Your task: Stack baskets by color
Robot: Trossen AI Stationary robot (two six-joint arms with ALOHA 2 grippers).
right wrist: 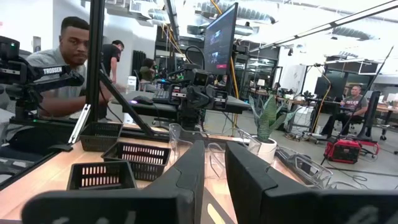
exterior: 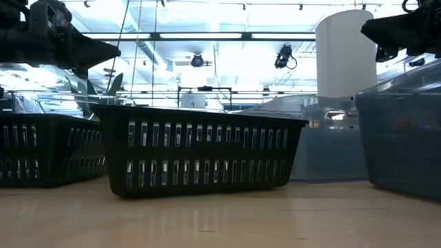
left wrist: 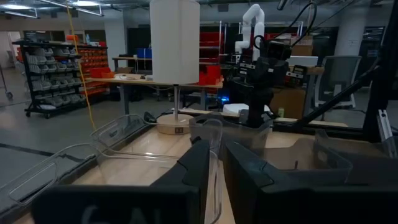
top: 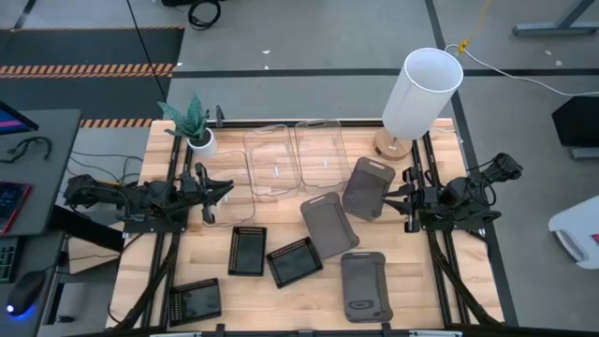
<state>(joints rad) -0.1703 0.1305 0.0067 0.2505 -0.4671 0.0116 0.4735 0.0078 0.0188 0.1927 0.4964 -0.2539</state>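
Two clear baskets (top: 271,161) (top: 321,154) lie side by side at the table's far middle. Three grey baskets lie right of centre (top: 368,187) (top: 329,225) (top: 364,285). Three black perforated baskets sit nearer the front (top: 247,250) (top: 295,261) (top: 195,301). All rest flat on their bottoms, none stacked. My left gripper (top: 225,192) hovers level at the left, pointing at the clear baskets (left wrist: 124,143). It is open by a narrow gap (left wrist: 216,168). My right gripper (top: 391,198) hovers level at the right beside the far grey basket, also narrowly open (right wrist: 214,174).
A tall white lamp (top: 421,94) stands at the far right corner. A small potted plant (top: 195,126) stands at the far left, just behind my left gripper. People sit and stand beyond the table's left side (right wrist: 65,68). Bare wood shows at the front right (top: 430,290).
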